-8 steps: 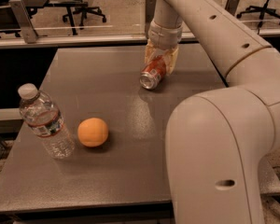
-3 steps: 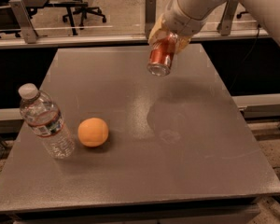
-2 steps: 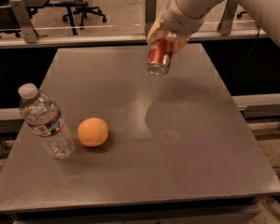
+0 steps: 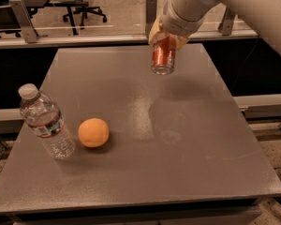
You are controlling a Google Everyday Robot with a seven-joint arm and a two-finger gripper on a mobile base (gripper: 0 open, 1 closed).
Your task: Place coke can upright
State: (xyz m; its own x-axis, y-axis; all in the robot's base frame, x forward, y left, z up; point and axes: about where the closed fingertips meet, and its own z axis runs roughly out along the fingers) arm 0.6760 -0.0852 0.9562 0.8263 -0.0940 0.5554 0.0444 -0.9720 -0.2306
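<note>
The coke can [image 4: 163, 56] is red with a silver end facing down. It hangs in the air above the far middle of the grey table [image 4: 145, 139], close to upright. My gripper [image 4: 167, 37] comes down from the upper right and is shut on the can's upper part, with tan fingers [image 4: 154, 33] on either side of it. The can is clear of the tabletop and its shadow lies on the table below it.
A clear plastic water bottle [image 4: 46, 122] stands at the left of the table, with an orange [image 4: 93, 132] just right of it. Railings and office chairs stand behind the table's far edge. My white arm [image 4: 234, 3] fills the upper right.
The can lay on its side on the table under my gripper; it is now lifted off the surface and turned nearer to upright. The arm has swung up and back.
</note>
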